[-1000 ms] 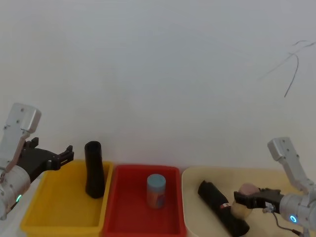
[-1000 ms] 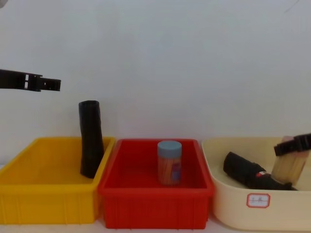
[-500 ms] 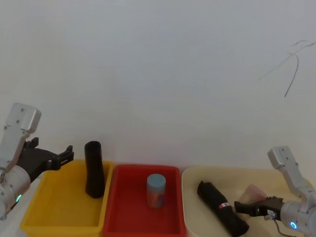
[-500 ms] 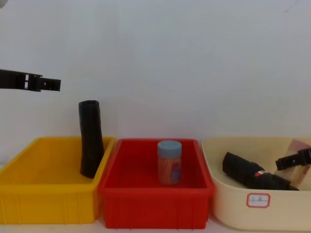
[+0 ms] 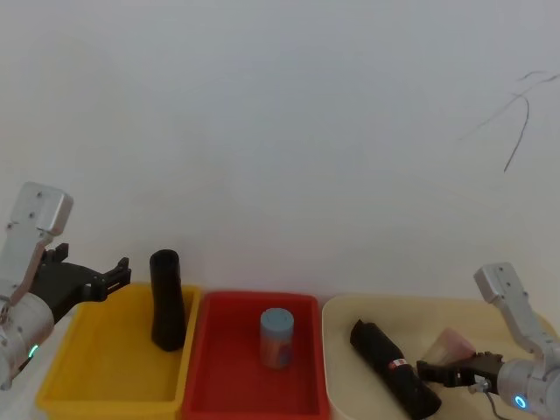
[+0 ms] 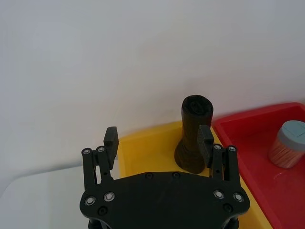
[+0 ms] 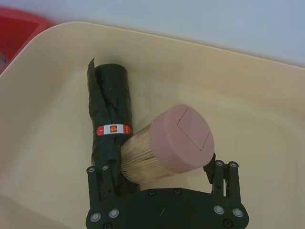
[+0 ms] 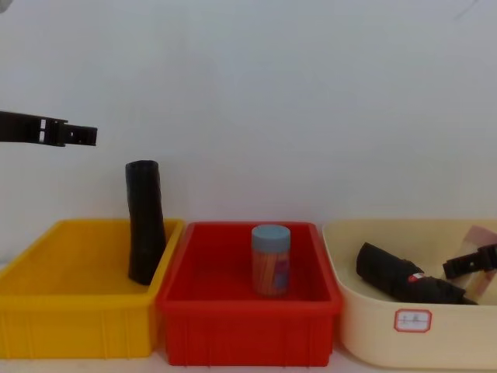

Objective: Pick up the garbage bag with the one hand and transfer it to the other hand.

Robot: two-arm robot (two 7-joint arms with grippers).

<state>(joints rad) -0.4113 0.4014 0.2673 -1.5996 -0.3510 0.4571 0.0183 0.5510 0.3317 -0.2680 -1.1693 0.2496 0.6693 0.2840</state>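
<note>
The garbage bag [image 5: 394,367], a thick black roll with a red-and-white sticker, lies on its side in the cream bin [image 5: 350,385] at the right. It also shows as the black roll [image 7: 109,109] [image 8: 396,278]. My right gripper [image 5: 429,369] [image 8: 458,268] [image 7: 162,157], on the blue-ringed arm, is low in that bin. It is open around a pink-lidded jar [image 7: 181,138] of sticks that leans against the bag. My left gripper [image 5: 118,271] [image 6: 158,140] [image 8: 85,134], on the green-ringed arm, hovers open and empty above the yellow bin's far left.
A slimmer plain black roll [image 5: 166,302] [image 6: 194,129] stands against the right wall of the yellow bin [image 5: 105,385]. The red bin [image 5: 219,385] in the middle holds a blue-lidded jar [image 5: 276,339]. A white wall rises close behind the bins.
My right gripper has come down a little in the cream bin and opened, letting go of the pink-lidded jar beside the garbage bag. The left arm has not moved.
</note>
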